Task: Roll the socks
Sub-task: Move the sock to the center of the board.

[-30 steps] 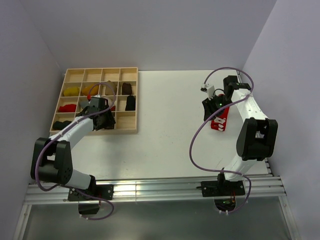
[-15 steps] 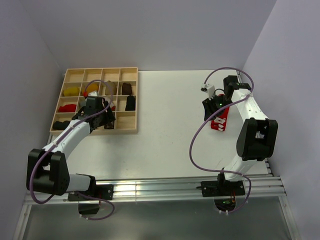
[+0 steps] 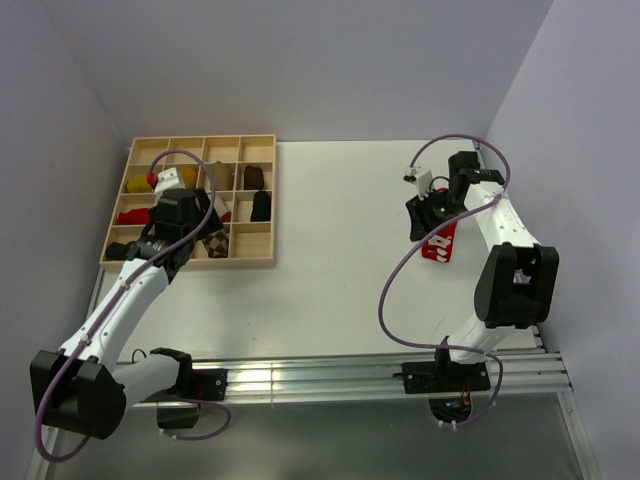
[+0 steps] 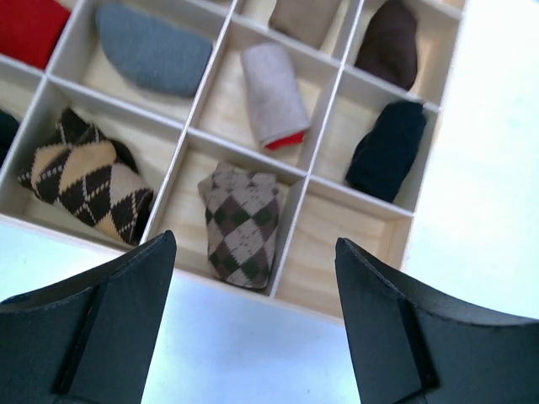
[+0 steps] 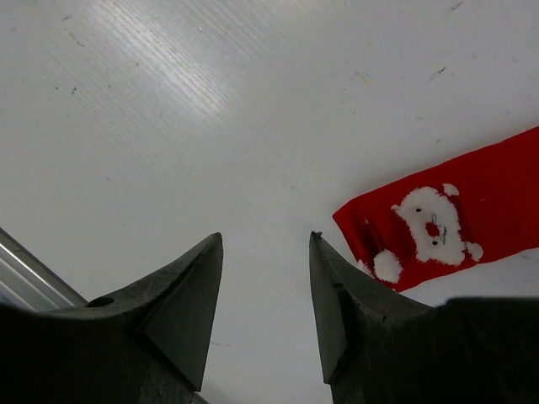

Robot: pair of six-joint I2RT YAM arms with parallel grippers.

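Left wrist view: left claw [image 4: 253, 248] gaping, empty, above tray [image 4: 295, 181], argyle sock [image 4: 88, 185] rolled in a front-row compartment. Right claw [image 5: 266, 240] half open, holding nothing, beside red sock [image 5: 459, 223] lying flat on surface [image 5: 210, 101]. Probably next: lower onto its near end, start rolling.

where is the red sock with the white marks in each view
top external: the red sock lies right of centre, partly hidden by the right arm.
left wrist: not in it.
right wrist: the red sock at the right edge, mid-height, flat on the white table.
shared landmark: the white table, seen in all three.
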